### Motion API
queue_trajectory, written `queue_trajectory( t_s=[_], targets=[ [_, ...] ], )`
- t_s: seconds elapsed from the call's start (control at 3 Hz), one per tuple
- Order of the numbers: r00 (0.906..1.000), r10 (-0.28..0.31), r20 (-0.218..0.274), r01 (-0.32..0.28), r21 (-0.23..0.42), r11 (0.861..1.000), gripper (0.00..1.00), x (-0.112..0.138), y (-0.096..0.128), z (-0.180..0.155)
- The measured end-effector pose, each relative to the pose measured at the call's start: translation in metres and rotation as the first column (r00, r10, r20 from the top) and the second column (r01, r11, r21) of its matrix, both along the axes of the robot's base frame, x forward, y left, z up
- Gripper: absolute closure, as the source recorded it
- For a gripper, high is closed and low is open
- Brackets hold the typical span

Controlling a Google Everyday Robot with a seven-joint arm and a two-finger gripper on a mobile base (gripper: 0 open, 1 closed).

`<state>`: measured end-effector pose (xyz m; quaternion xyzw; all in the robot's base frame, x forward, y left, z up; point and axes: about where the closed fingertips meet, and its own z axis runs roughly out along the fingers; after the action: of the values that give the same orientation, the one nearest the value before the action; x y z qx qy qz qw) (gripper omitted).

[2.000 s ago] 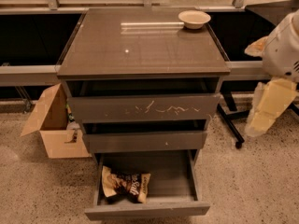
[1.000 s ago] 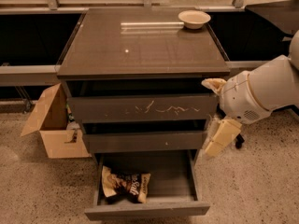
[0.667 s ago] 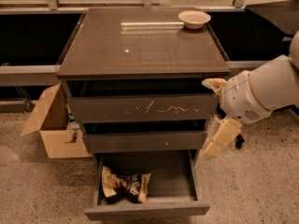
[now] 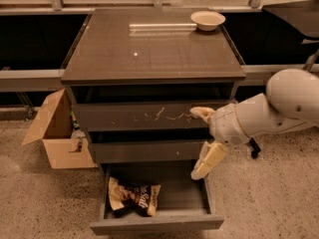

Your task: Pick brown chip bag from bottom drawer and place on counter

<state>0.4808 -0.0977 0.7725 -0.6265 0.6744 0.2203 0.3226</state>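
**Q:** So where's the bag (image 4: pixel 133 198) spotted?

**A:** It's seen lying crumpled in the pulled-out bottom drawer (image 4: pixel 164 223), toward its left side. The gripper (image 4: pixel 204 137) is held at the cabinet's right front, above the drawer's right edge, jaws spread wide apart, well clear of the bag.

**Q:** And the worktop (image 4: pixel 149 49)?

**A:** A bowl (image 4: pixel 208 19) is seen at its back right corner. A box (image 4: pixel 55 133) is parked on the floor, left.
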Motion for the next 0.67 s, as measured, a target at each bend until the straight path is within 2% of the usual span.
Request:
queue_trajectory(
  t_s=[0.33, 0.67],
  targets=[
    [0.9983, 0.051, -0.029, -0.048, 0.081, 0.996, 0.0, 0.009, 0.026, -0.055],
    [0.9952, 0.081, -0.055, -0.072, 0.147, 0.986, 0.0, 0.013, 0.051, -0.103]
  ],
)
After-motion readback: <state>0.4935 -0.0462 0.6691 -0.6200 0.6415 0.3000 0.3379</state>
